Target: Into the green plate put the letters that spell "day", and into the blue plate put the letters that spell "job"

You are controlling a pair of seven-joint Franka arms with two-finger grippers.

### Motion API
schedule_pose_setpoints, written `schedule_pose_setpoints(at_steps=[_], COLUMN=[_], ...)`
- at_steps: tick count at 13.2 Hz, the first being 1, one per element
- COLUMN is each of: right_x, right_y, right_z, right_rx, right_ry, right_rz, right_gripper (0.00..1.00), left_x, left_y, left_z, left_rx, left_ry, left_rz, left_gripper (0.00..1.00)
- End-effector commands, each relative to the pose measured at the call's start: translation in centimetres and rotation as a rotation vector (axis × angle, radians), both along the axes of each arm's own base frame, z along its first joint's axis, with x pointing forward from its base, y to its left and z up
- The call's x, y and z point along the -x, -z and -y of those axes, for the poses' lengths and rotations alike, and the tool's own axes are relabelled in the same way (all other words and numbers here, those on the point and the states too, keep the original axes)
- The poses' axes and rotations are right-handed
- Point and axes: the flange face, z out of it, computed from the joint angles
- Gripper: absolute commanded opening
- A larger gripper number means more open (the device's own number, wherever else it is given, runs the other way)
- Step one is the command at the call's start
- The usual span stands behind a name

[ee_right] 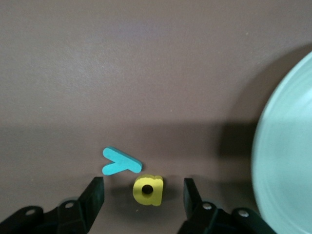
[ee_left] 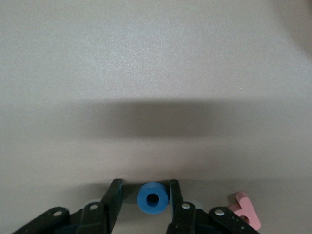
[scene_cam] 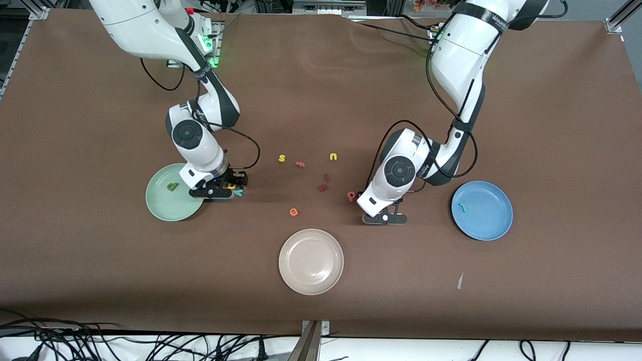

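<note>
My left gripper is down at the table with its jaws around the blue "o". One finger touches the ring and a gap shows at the other, so it is open. The salmon-pink "b" lies just beside it. The teal "j" lies in the blue plate. My right gripper stands open astride the yellow "a", with a gap on both sides. The teal "y" lies next to the yellow "a". The dark green "a" rests in the green plate.
A beige plate sits nearest the front camera, mid-table. Between the arms lie a yellow "s", an orange "f", a yellow "u", two dark red letters and an orange "e".
</note>
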Motion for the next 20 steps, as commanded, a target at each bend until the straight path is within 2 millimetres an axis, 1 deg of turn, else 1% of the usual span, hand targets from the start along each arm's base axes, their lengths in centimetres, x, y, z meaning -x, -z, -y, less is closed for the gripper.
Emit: schedule_pose_setpoints(at_steps=[1,4,6,7,8,9,10,11,12,13,14,15,16,17,18,19,20], right_x=[1.1,1.7,1.9,1.9,1.9,1.9,1.9,1.9,1.9,1.9,1.9,1.9,1.9,1.8,1.7,1.4,1.3], right_y=[0.8,1.4,1.6,1.6,1.6,1.6,1.6,1.6,1.6,1.6,1.6,1.6,1.5,1.2,0.7,-0.5,-2.0], right_z=[0.3,0.5,0.5,0.5,0.5,0.5,0.5,0.5,0.6,0.6,0.6,0.6,0.6,0.5,0.5,0.5,0.8], right_rx=[-0.01,-0.017,-0.015,-0.015,-0.014,-0.013,-0.012,-0.011,-0.01,-0.009,-0.009,-0.009,-0.008,-0.009,-0.01,-0.011,-0.001], right_ry=[0.015,0.014,0.013,0.011,0.008,0.006,0.003,0.0,0.0,-0.003,-0.005,-0.007,-0.009,-0.01,-0.015,-0.039,-0.057], right_rz=[-0.002,0.01,0.007,0.007,0.008,0.01,0.01,0.011,0.011,0.011,0.011,0.012,0.012,0.015,0.019,0.031,0.023], right_gripper=[0.74,0.73,0.67,0.61,0.58,0.55,0.51,0.45,0.4,0.36,0.34,0.3,0.29,0.28,0.28,0.28,0.28], left_x=[0.3,0.3,0.2,-0.1,-0.6,-1.8,-2.7,-3.6,-4.3,-5.0,-5.8,-6.5,-7.3,-7.7,-8.1,-8.3,-8.3], left_y=[-0.3,-0.3,-0.4,-0.9,-1.7,-3.6,-4.8,-6.0,-6.7,-7.8,-8.2,-8.4,-8.4,-8.2,-8.2,-8.0,-7.8], left_z=[0.1,0.1,0.2,0.0,-0.8,-1.5,-3.0,-5.2,-7.4,-10.1,-13.4,-15.9,-19.1,-21.8,-24.0,-25.5,-26.4], left_rx=[-0.023,-0.023,-0.021,-0.02,-0.037,-0.038,-0.042,-0.039,-0.031,-0.024,-0.013,0.001,0.016,0.029,0.038,0.045,0.035], left_ry=[0.027,0.025,0.022,0.019,0.024,0.071,0.108,0.142,0.198,0.244,0.29,0.354,0.401,0.445,0.477,0.495,0.518], left_rz=[-0.009,-0.009,-0.007,-0.005,-0.027,-0.044,-0.069,-0.08,-0.092,-0.109,-0.126,-0.128,-0.127,-0.128,-0.126,-0.126,-0.13], left_gripper=[0.36,0.23,0.21,0.2,0.2,0.2,0.19,0.19,0.19,0.19,0.19,0.2,0.2,0.2,0.2,0.2,0.2])
